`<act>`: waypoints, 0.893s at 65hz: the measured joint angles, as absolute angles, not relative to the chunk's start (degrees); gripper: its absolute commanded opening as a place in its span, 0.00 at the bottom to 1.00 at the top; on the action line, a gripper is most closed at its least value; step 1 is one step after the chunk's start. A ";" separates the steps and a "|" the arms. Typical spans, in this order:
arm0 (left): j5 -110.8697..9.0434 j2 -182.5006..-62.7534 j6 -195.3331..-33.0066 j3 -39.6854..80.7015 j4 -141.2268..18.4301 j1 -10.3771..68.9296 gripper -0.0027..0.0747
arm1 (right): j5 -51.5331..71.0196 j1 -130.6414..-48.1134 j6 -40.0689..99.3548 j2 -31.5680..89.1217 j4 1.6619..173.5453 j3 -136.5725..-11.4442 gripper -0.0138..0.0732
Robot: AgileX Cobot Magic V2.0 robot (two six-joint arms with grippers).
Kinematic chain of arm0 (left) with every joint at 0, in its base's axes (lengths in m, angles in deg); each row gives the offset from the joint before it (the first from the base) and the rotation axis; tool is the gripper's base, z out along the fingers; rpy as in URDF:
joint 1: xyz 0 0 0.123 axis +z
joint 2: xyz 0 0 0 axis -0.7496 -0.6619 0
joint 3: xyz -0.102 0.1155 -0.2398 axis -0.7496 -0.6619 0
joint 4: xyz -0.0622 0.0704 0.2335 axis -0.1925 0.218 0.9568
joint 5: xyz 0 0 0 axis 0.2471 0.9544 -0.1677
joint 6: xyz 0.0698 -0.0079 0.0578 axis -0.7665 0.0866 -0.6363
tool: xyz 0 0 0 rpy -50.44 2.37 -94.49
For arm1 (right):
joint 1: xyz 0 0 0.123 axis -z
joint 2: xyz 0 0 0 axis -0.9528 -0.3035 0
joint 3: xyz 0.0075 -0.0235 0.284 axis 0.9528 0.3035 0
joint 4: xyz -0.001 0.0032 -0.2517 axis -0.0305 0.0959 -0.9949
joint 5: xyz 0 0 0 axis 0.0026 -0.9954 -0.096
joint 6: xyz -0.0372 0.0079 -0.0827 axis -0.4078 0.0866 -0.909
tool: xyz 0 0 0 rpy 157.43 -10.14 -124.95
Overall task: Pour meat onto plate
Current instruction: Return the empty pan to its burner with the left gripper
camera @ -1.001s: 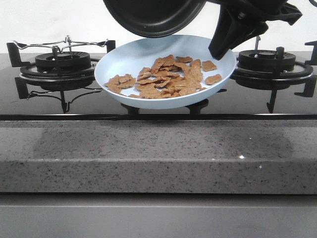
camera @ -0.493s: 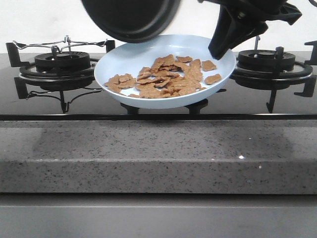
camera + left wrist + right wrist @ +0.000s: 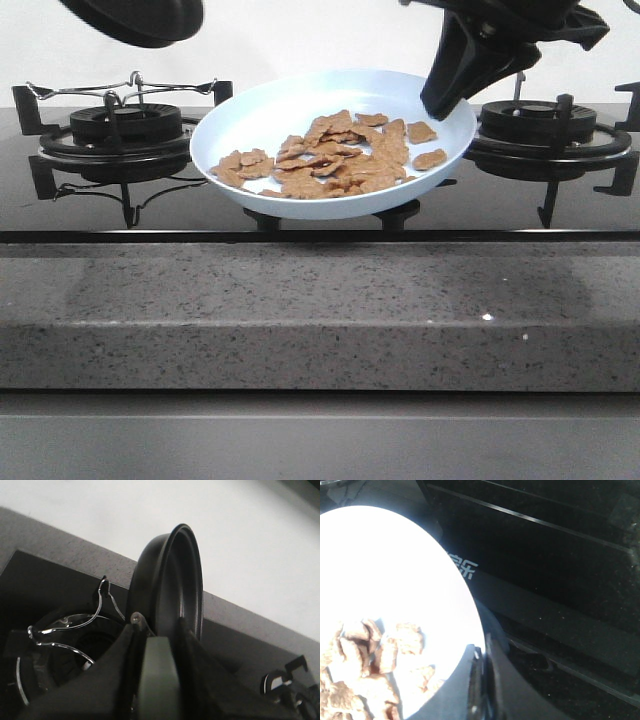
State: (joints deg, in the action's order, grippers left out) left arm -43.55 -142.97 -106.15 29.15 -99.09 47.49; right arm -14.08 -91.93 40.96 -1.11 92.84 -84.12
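Observation:
The pale blue plate point(image 3: 290, 105) is held tilted above the middle of the stove, and the meat point(image 3: 340, 155) lies on it in a heap of orange-brown pieces. My right gripper point(image 3: 447, 100) is shut on the plate's far right rim; the right wrist view shows the plate point(image 3: 385, 570), the meat point(image 3: 365, 665) and the gripper point(image 3: 482, 655) pinching the rim. The black frying pan point(image 3: 135, 18) hangs at the top left, above the left burner. My left gripper point(image 3: 157, 645) is shut on the pan's handle point(image 3: 157, 680), with the pan point(image 3: 170, 585) standing on edge.
A left burner point(image 3: 125, 125) with a wire trivet point(image 3: 130, 88) sits below the pan. A right burner point(image 3: 545, 125) stands behind my right arm. The black glass stove top point(image 3: 150, 215) meets a speckled grey counter edge point(image 3: 320, 310) in front.
The frying pan has swung left and up, away from over the plate to above the left burner. The plate, the meat and my right gripper have stayed where they were.

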 measured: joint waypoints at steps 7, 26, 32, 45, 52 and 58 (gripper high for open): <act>-40.63 -146.30 -106.11 29.15 -106.11 50.98 0.01 | -14.08 -91.93 40.96 -1.11 92.84 -84.12 0.08; -30.56 -153.89 -108.80 29.15 -117.71 57.23 0.01 | -14.08 -91.93 40.96 -1.11 92.84 -84.12 0.08; -28.03 -155.70 -109.67 29.15 -120.71 58.33 0.01 | -14.08 -91.93 40.96 -1.11 92.84 -84.12 0.08; -24.94 -159.15 -110.11 29.28 -125.02 59.57 0.01 | -14.08 -91.93 40.96 -1.11 92.84 -84.12 0.08; -23.42 -160.80 -110.11 29.51 -125.89 59.71 0.01 | -14.08 -91.93 40.93 -1.11 92.84 -84.12 0.08; -22.49 -161.56 -110.11 29.51 -126.63 59.71 0.02 | -14.08 -91.93 40.93 -1.11 92.84 -84.12 0.08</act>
State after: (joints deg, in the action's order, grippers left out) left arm -22.49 -161.56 -110.11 29.51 -126.63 59.71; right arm -14.08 -91.93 40.93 -1.11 92.84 -84.12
